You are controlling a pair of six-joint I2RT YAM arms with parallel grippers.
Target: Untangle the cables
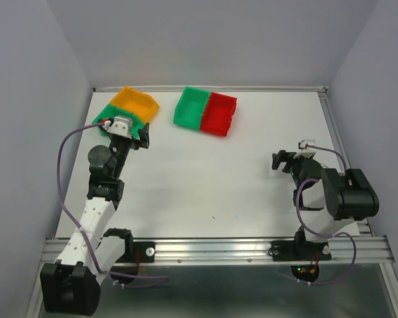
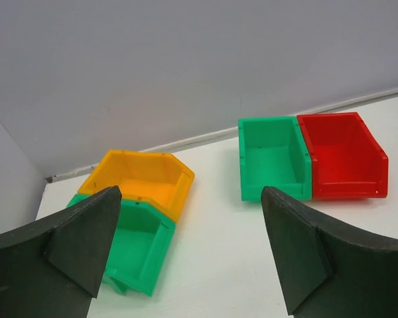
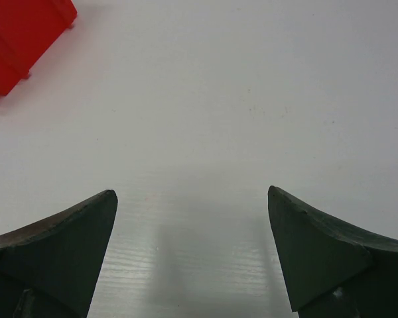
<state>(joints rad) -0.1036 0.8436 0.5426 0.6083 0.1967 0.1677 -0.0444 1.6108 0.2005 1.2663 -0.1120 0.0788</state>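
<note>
Thin loose cables show in the top external view; they loop along both arms. My left gripper (image 1: 127, 133) is open and empty, raised at the back left of the white table (image 1: 205, 179), just in front of the stacked bins. In the left wrist view its fingers spread wide (image 2: 191, 193) with bins in view ahead. My right gripper (image 1: 286, 159) is open and empty at the right side, pointing left. In the right wrist view (image 3: 191, 192) only bare table lies between its fingers.
An orange bin (image 1: 136, 101) (image 2: 142, 177) leans on a green bin (image 1: 105, 116) (image 2: 136, 246) at the back left. A green bin (image 1: 191, 107) (image 2: 272, 156) and a red bin (image 1: 221, 114) (image 2: 342, 156) (image 3: 23, 33) stand side by side at the back centre. All look empty.
</note>
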